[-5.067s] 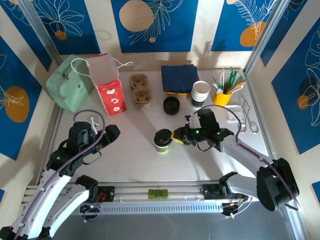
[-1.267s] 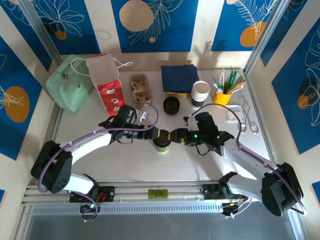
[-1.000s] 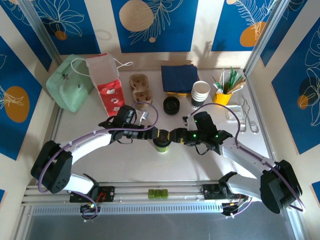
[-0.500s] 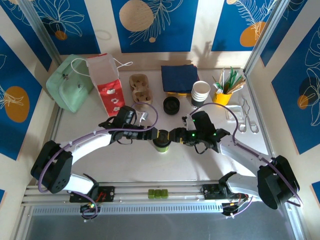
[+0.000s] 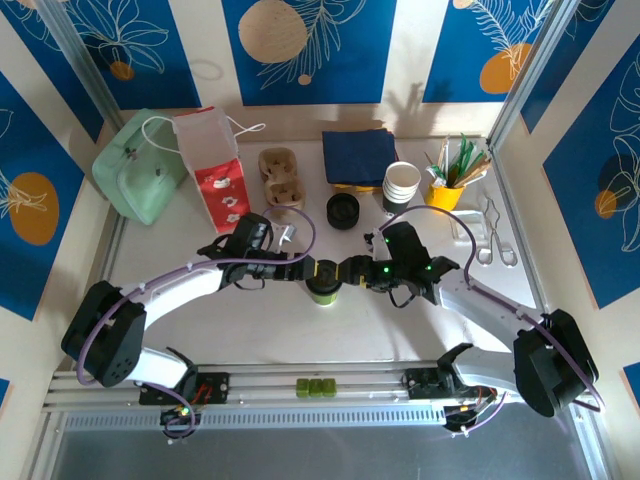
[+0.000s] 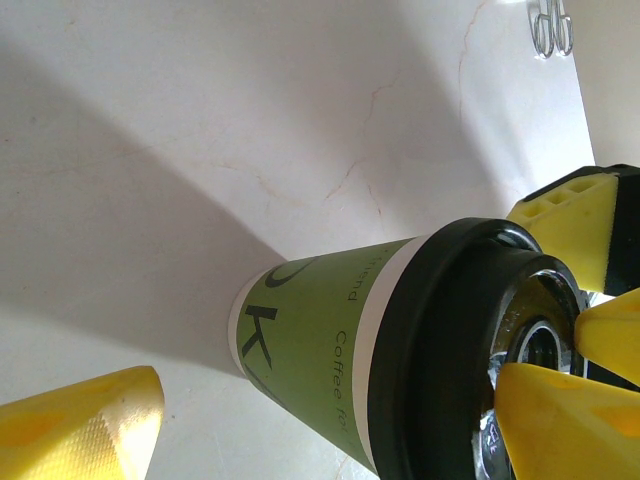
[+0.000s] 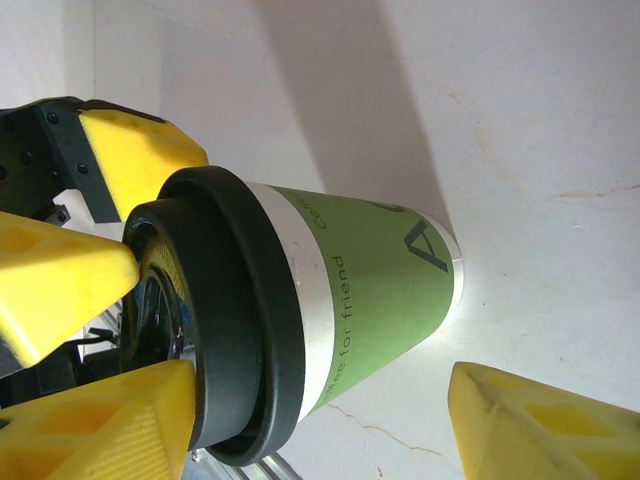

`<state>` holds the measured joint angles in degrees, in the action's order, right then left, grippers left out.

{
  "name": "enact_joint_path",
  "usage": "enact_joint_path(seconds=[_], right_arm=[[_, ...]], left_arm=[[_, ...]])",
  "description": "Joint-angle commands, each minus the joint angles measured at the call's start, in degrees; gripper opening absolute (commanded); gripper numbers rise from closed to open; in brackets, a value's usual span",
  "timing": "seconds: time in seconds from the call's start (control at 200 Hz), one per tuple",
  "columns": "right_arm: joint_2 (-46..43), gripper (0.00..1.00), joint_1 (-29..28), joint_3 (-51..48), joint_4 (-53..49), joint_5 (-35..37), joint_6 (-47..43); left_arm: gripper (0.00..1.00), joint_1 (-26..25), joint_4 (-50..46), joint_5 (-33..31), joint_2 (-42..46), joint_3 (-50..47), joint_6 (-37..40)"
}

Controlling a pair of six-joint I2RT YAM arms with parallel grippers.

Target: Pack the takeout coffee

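Cup [image 5: 322,285] upright on counter [image 5: 260,330], between both arms | left fingers [image 6: 80,425] apart, straddling it, unclamped | right fingers [image 7: 545,425] likewise apart, by lid [image 7: 240,330] | do: one arm only, pinch green wall below lid, gently, keep upright

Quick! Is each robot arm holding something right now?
Left end effector: open, straddling the small green paper cup with round black plastic lid, not gripping.
Right end effector: open around the same cup.
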<state>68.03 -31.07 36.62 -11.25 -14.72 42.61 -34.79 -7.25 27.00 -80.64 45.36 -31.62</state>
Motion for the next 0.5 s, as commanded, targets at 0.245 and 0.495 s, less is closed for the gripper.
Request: enact_joint_path(seconds=[0.245,0.495], right_arm=[[1.73,0.67,-0.18,1.26,-2.83,1.3,0.98],[3.31,0.67,0.44,1.7,-4.92,2.07,1.16]], left_arm=[[0.85,-0.45,-1.1,0.17,-0.31,-1.24,-0.43],[0.84,-0.46,0.44,0.76,-1.73,-2.02,-2.41]])
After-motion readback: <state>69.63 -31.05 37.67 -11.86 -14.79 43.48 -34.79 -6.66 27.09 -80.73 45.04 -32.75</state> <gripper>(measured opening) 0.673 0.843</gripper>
